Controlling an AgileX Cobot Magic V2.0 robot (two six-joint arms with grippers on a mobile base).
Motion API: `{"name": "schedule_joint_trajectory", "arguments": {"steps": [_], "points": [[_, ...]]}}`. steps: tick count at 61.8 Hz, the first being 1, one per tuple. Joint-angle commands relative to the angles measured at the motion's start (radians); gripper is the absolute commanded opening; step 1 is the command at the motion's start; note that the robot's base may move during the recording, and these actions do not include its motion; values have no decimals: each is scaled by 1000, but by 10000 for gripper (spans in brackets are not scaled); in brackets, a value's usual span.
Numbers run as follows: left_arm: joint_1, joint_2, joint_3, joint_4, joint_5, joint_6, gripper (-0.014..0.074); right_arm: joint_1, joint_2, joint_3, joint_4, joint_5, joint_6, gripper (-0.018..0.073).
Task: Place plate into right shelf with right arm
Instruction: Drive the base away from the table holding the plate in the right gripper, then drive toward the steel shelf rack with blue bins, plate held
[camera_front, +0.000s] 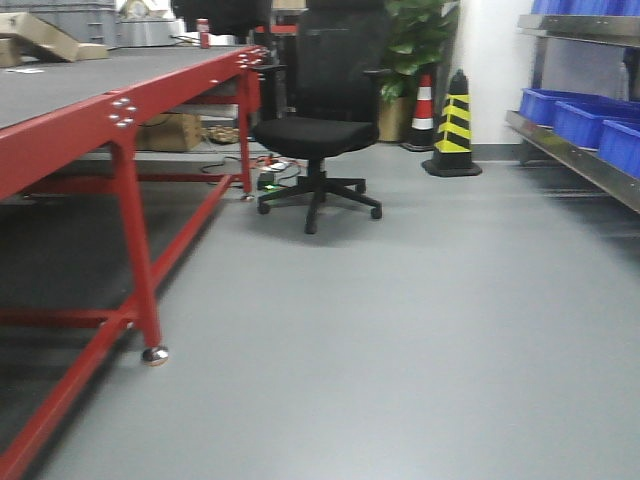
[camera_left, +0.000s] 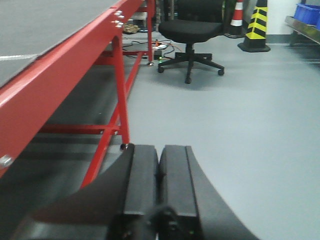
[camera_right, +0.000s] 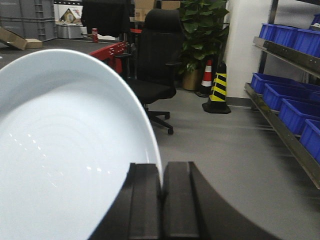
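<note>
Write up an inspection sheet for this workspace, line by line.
Surface: grey floor, smooth.
Job's things: plate held in the right pincer, not yet on the right shelf, which stands to the right and carries blue bins.
Clutter: cardboard box under the red-framed table.
Pincers: right pincer shut on the plate's rim; left pincer shut, holding nothing.
Cables: loose cables on the floor by the far table leg, near the chair.
Surroundings: black office chair, black-yellow cone, red-white cone, potted plant.
</note>
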Motion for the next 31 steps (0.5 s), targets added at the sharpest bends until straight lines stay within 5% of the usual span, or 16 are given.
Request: {"name": "schedule_joint_trajectory", "arguments": {"steps": [1, 31], "points": [[0, -7, 8, -8, -84, -3, -47, -6, 21, -31, -18, -87, -5, 29], [0, -7, 8, -8, -84, -3, -47, -6, 21, -31, -18, -87, -5, 29]]}}
